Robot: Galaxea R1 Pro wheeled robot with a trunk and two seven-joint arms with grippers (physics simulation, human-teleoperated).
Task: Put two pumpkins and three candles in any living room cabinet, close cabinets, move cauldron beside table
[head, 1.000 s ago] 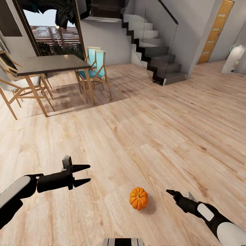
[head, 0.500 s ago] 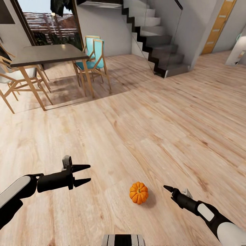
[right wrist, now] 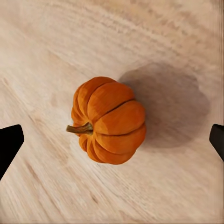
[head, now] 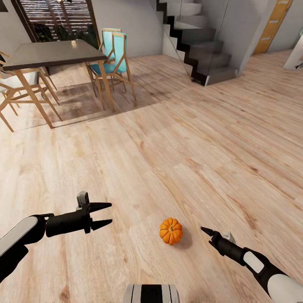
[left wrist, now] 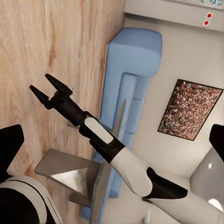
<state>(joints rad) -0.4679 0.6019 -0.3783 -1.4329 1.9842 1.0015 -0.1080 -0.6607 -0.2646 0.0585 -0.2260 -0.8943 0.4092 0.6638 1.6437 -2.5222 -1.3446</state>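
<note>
Right claw (head: pixel 205 229), tips spread, frames the pumpkin (right wrist: pixel 108 120) and stem; left claw (head: pixel 105 213) gapes.

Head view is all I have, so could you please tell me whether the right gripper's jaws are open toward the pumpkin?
Observer: Yes; in the left wrist view the right gripper shows its jaws spread open.
Operator: Is it lined up with the pumpkin?
Observer: The right wrist view has the pumpkin centred between the fingertips, untouched.
Operator: Is anything else nearby?
Observer: The left wrist view shows a blue sofa by a wall.
</note>
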